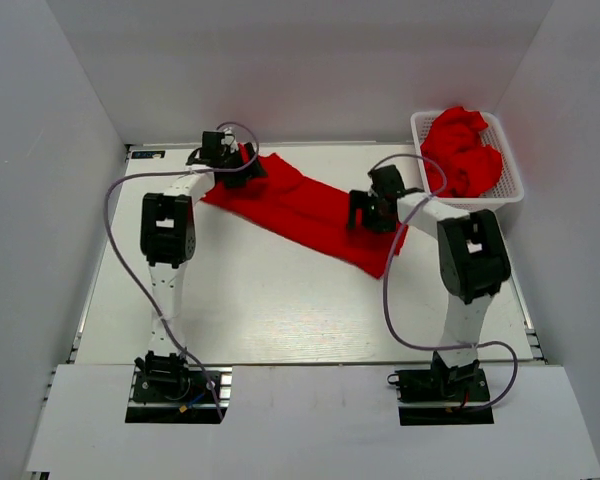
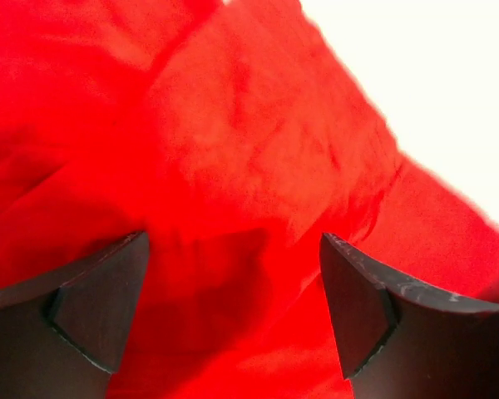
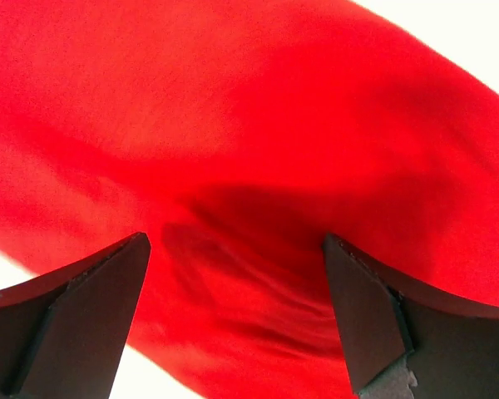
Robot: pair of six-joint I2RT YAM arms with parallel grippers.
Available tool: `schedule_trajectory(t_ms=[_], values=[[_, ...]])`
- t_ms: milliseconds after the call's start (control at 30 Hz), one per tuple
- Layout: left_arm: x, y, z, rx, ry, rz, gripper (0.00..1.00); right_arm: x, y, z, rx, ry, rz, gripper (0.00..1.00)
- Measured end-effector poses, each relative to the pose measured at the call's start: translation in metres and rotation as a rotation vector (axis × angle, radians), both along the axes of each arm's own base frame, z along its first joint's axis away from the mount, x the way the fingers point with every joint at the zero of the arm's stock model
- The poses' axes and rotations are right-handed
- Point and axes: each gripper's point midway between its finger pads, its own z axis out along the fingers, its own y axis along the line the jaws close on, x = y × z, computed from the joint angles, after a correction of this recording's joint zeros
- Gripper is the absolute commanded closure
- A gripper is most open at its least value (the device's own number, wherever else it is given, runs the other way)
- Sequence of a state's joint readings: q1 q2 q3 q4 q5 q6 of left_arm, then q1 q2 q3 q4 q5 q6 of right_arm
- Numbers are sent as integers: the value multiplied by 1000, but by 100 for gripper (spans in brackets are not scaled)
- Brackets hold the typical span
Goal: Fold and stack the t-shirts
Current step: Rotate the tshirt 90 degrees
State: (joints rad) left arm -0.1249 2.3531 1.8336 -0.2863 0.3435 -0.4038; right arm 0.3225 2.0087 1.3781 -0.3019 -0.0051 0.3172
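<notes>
One t-shirt [image 1: 300, 205] beneath left tool [image 2: 233, 237] and right tool [image 3: 235, 238], both wide-jawed.

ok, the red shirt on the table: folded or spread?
Spread: the t-shirt lies as one long flat band on the table, left gripper to right gripper. Lengthwise fold: cannot tell.

Plain white walls [image 1: 280, 60] enclose a plain white table [image 1: 280, 310] on three sides under even light.
</notes>
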Motion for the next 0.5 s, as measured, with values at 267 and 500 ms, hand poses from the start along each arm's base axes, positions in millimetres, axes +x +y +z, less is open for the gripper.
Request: schedule_trajectory(t_ms=[267, 500], values=[[80, -80, 10, -205, -197, -139, 1, -174, 89, 8, 179, 133, 460, 10], [73, -144, 14, -306, -257, -201, 1, -269, 165, 34, 307, 181, 849, 10]])
